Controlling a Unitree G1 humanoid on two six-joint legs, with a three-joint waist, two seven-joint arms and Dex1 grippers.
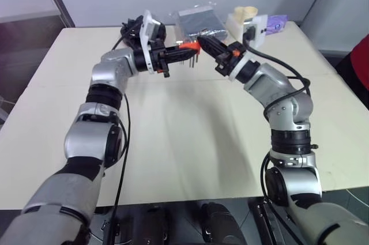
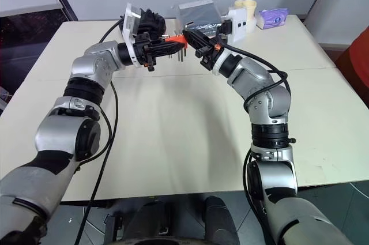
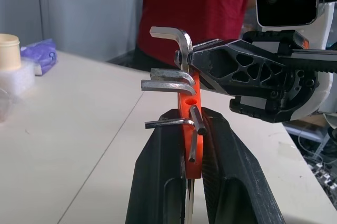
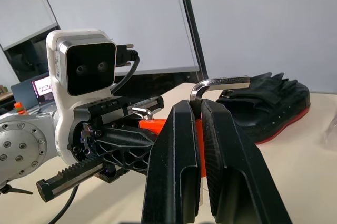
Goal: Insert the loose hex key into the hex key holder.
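Cream table [image 1: 190, 141], grey wall behind; left hand [image 3: 194, 129] clamps hex key holder [image 3: 190, 113], right hand [image 4: 199, 109] pinches loose hex key [image 4: 218, 83].

Bright, even, diffuse indoor lighting throughout. Soft, faint shadows of the arms on the pale table [image 1: 190, 135]. Mild sheen, without blown glare, on silver arm housings. Slight wide-angle bowing at table edges in head views. Foreground fingers [image 3: 163, 182] soft in wrist views; background wall and far table end blurred.
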